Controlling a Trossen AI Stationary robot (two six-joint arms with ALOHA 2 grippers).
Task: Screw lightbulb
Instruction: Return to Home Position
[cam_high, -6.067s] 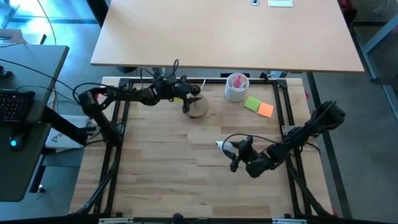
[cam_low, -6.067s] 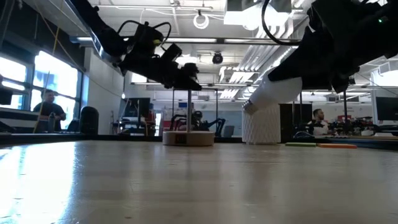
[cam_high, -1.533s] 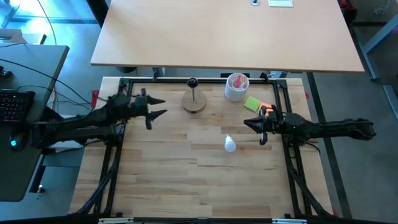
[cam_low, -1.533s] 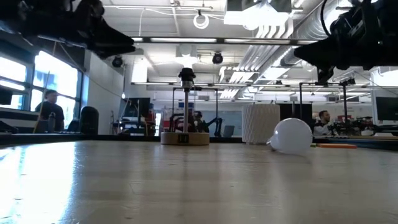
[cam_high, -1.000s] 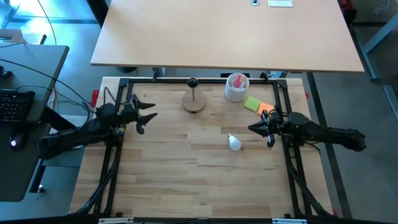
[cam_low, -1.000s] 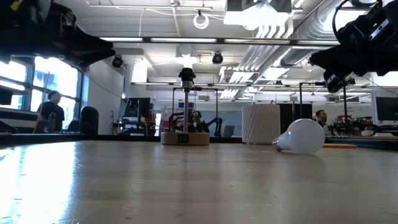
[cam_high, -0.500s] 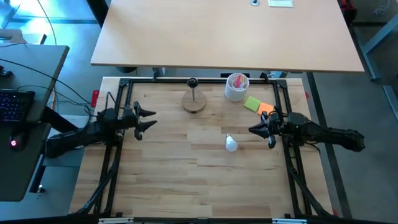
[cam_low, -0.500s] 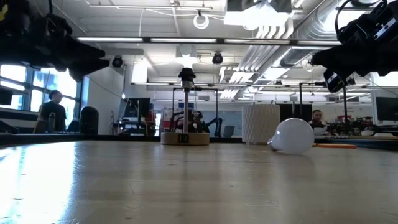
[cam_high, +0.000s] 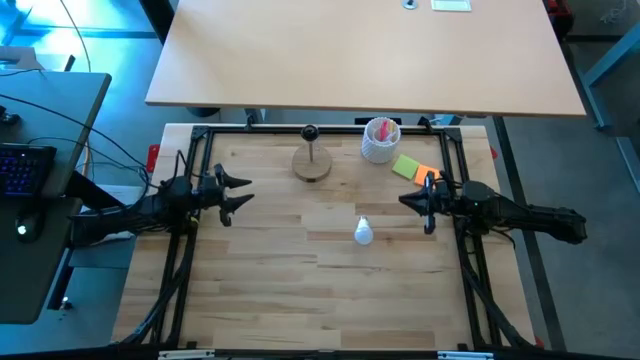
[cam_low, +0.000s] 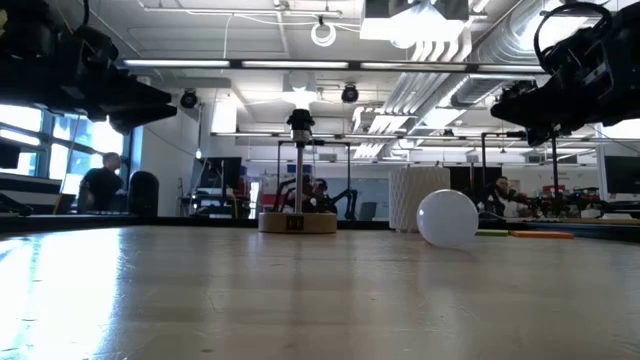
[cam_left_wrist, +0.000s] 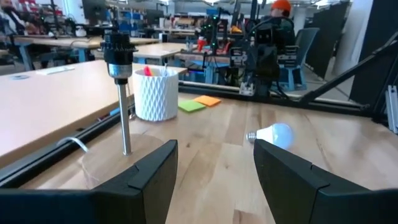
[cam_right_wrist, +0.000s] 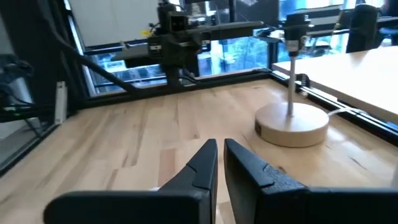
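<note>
Lightbulb (cam_high: 363, 232): small white rounded globe, short silvery screw base; lying on its side mid-table (cam_high: 280, 290), touching neither gripper, well apart from the wooden stand (cam_high: 312, 165); left gripper (cam_high: 243, 192) at left edge, fingers spread wide, empty; right gripper (cam_high: 404, 200) at right edge, fingers nearly together, empty.
</note>
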